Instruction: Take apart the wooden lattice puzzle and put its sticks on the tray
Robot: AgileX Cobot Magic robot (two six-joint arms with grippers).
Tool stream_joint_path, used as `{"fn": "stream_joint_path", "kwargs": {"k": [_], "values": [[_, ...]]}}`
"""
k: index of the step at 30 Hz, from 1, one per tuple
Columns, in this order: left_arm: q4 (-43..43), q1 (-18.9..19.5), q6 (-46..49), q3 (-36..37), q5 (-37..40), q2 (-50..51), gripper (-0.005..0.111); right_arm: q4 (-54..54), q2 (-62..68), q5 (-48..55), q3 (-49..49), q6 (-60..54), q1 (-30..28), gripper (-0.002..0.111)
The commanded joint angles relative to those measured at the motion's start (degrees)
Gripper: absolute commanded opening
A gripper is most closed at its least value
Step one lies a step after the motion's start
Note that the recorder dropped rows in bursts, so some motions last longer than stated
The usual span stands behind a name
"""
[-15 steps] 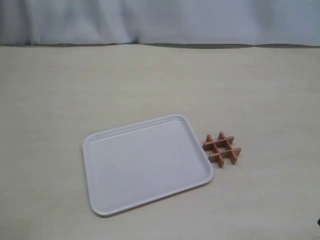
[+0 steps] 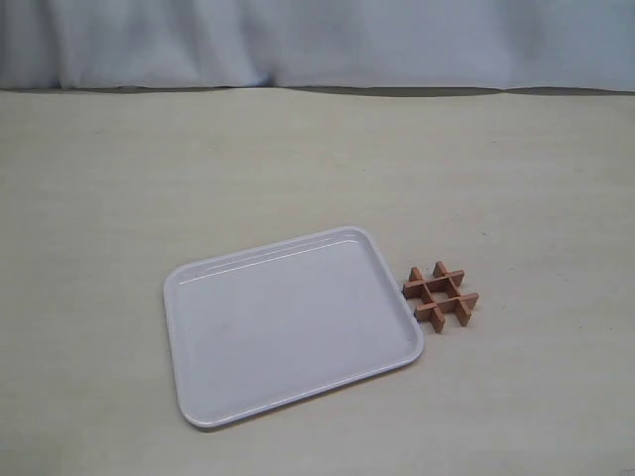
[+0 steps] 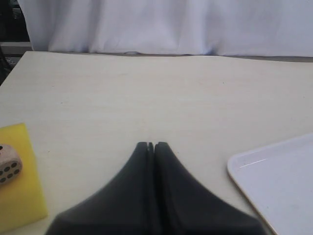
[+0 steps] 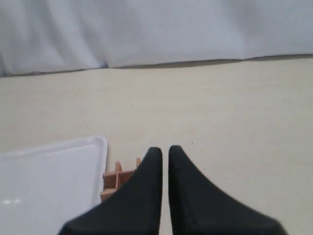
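The wooden lattice puzzle point(image 2: 441, 296) lies assembled on the table, just off the right edge of the white tray point(image 2: 288, 327). Nothing lies on the tray. Neither gripper shows in the exterior view. In the left wrist view my left gripper point(image 3: 150, 144) is shut with nothing held, and a corner of the tray point(image 3: 279, 181) lies beside it. In the right wrist view my right gripper point(image 4: 165, 149) has a narrow gap between its fingers and holds nothing. The puzzle point(image 4: 117, 177) is partly hidden behind one finger, next to the tray point(image 4: 49, 181).
A yellow pad point(image 3: 17, 191) with a die point(image 3: 7, 164) on it lies on the table near my left gripper. A white cloth backdrop point(image 2: 317, 40) runs along the table's far edge.
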Motion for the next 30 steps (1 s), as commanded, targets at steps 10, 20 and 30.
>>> {"fn": "stream_joint_path", "kwargs": {"k": [10,20,30], "values": [[-0.1,0.0,-0.1,0.2,-0.5,-0.1,0.000,-0.3,-0.2,-28.3,0.1,-0.4,0.1,0.004],[0.1,0.0,-0.1,0.2,-0.7,-0.1,0.000,1.9,-0.2,-43.5,0.1,20.2,0.1,0.004],[0.1,0.0,-0.1,0.2,-0.7,-0.1,0.000,7.6,5.7,-51.0,-8.6,26.4,0.0,0.004]]}}
